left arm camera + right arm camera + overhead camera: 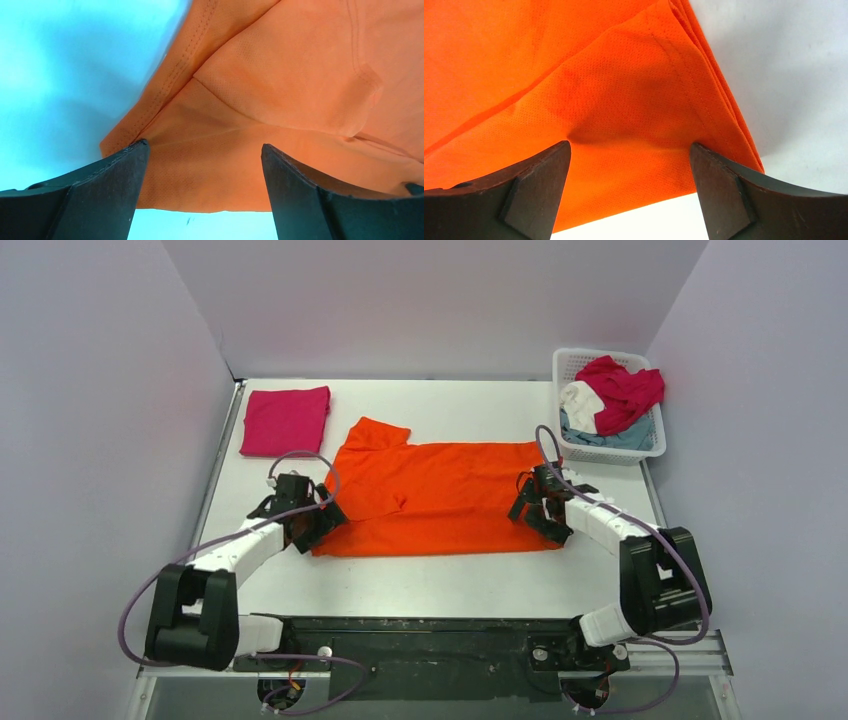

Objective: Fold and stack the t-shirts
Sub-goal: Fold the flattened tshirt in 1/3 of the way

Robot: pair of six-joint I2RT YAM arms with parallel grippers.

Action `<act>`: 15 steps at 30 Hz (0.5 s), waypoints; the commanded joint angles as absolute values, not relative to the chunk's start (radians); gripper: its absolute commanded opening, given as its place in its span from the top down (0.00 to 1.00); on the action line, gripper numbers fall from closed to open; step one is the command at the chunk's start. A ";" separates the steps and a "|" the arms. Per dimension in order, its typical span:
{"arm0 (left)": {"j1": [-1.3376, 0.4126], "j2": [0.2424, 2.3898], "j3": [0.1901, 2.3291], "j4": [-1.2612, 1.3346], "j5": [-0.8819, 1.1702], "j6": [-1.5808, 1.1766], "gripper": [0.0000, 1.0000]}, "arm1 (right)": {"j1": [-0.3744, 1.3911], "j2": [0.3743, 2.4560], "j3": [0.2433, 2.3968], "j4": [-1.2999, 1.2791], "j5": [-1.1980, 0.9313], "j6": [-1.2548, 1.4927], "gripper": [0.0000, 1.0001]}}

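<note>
A bright orange t-shirt (pixel 440 495) lies spread flat in the middle of the table, its upper left part folded over. My left gripper (pixel 322 520) is open over the shirt's near left corner (pixel 205 175), fingers (pixel 107 185) spread on the cloth. My right gripper (pixel 527 508) is open over the shirt's near right corner (pixel 634 165), fingers (pixel 724 190) spread on the cloth. A magenta-pink t-shirt (pixel 285 420) lies folded at the back left. Crimson (pixel 625 390), white (pixel 580 402) and grey-blue (pixel 620 438) shirts lie heaped in the basket.
A white plastic lattice basket (pixel 572 362) stands at the back right corner. Grey walls close in the table on the left, back and right. The arm bases sit on a dark rail (pixel 430 645) at the near edge.
</note>
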State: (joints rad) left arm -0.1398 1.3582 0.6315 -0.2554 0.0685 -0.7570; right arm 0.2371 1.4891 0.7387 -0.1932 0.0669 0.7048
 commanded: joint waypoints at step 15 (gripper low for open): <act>-0.217 0.996 0.457 -0.614 -0.130 -0.965 0.05 | 0.325 1.092 0.406 -0.497 -0.027 0.854 0.16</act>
